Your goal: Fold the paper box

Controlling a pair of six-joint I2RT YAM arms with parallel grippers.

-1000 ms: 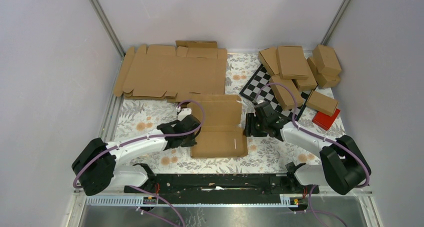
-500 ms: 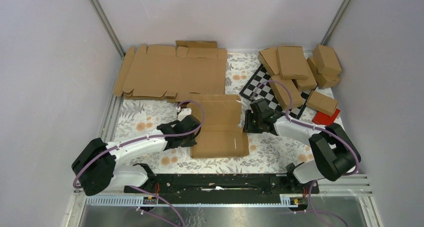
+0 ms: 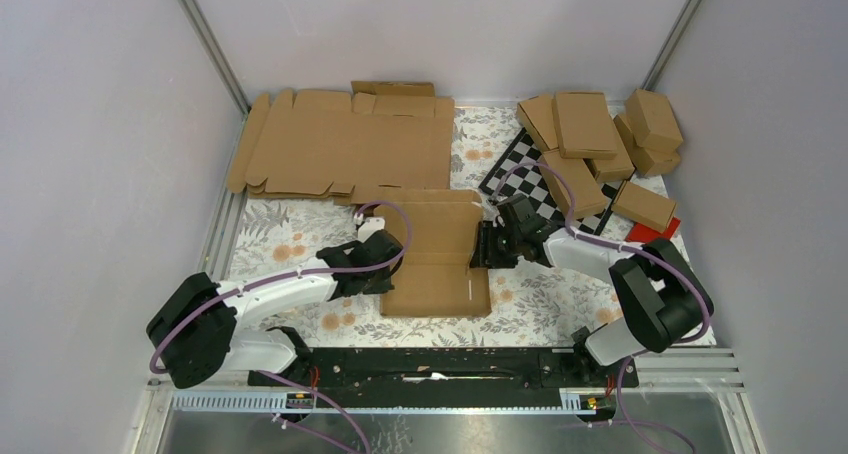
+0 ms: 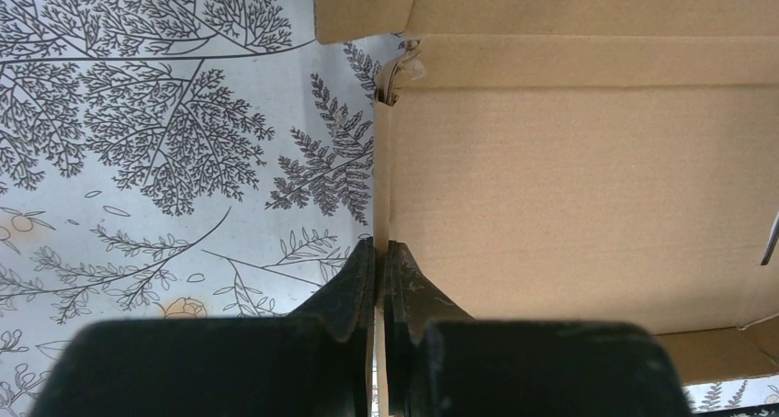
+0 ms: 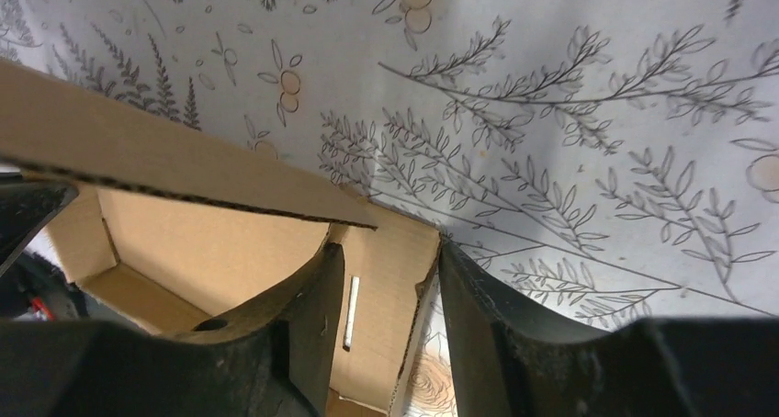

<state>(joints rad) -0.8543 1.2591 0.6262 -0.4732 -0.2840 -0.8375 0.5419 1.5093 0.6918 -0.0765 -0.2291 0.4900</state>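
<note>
Paper box [image 3: 437, 259]: left hand [image 4: 378, 279] clamps its left wall.
Change: right hand [image 5: 390, 263] arrives — part-open astride right wall, fold likely next.

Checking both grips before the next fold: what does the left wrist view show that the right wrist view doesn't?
Only the left wrist view: the left gripper shut on an edge of the box. Only the right wrist view: the right gripper, open, straddling a side wall, plus a raised flap and a slit in the box floor. Both: the brown box and the leaf-print cover.
</note>
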